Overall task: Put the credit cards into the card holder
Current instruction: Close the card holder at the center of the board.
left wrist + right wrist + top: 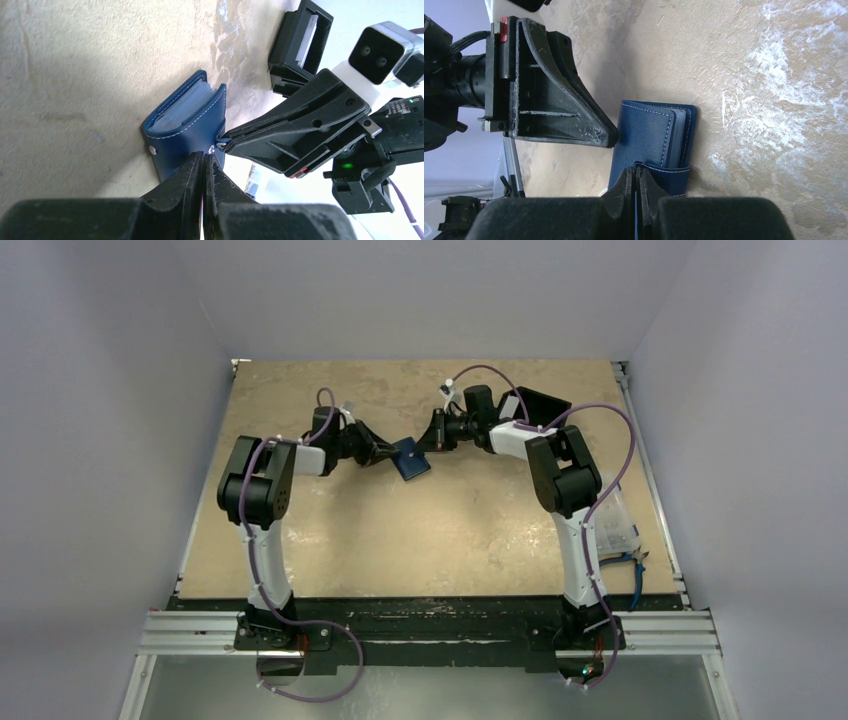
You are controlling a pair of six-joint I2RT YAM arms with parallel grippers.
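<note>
The card holder (411, 460) is a navy-blue folding wallet with white stitching, lying with its broad face up on the table between my two grippers. It also shows in the left wrist view (190, 120) and the right wrist view (644, 135). My left gripper (385, 453) (204, 161) is shut on the edge of its cover. My right gripper (426, 440) (634, 174) is shut on its snap strap (669, 177). Pale bluish sleeves (187, 102) show between the covers. No loose credit card is visible.
A black open-sided box (540, 405) (299, 42) with something flat and white inside stands behind the right arm. A clear plastic compartment box (615, 525) lies at the table's right edge. The tan tabletop (400, 540) lies in front of the grippers.
</note>
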